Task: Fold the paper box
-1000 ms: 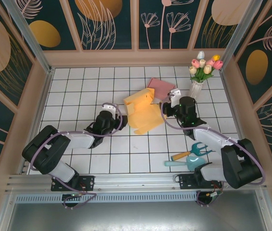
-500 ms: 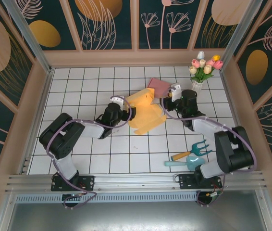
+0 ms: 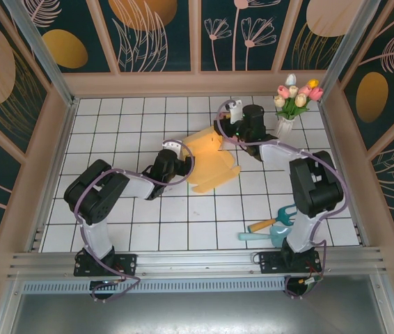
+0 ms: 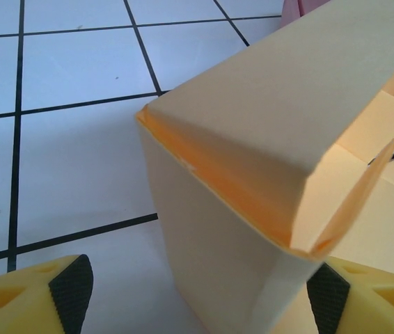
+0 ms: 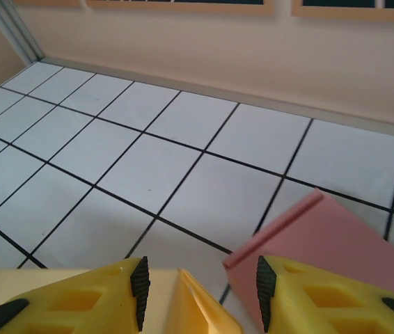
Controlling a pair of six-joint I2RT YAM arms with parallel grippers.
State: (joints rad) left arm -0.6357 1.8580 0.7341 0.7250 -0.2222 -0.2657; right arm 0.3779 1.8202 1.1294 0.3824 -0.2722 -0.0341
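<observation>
Sitting on the tiled table (image 3: 113, 132), a little beyond its middle, is the box (image 3: 211, 163) — yellow paper, half-formed, one wall up and flaps loose.

Left gripper (image 3: 183, 161) is at the box's left side, with the arm low across the tiles. From the left wrist, the fingers (image 4: 23, 306) are spread wide, with a black pad on either side of an upright corner of the box. One pad is well clear of the paper, with bare tile between them. The other is just beside the wall, and contact there can't be told because the edge is blurred. Nothing is clamped.

Right gripper (image 3: 223, 133) is at the box's far edge, with the arm reaching in from the right. From the right wrist, the jaws are part open. A thin yellow flap (image 5: 197, 306) rises in the gap and seems to touch neither pad. A pink sheet (image 5: 322, 240) lies flat on the tiles beyond, its near corner reaching into the gap just beside one finger.

On the right side of the table, a vase (image 3: 284, 129) of tulips (image 3: 296, 94) stands near the far corner, well apart from the box. Garden tools (image 3: 273, 226) — a fork and a trowel — lie near the right arm's base.
</observation>
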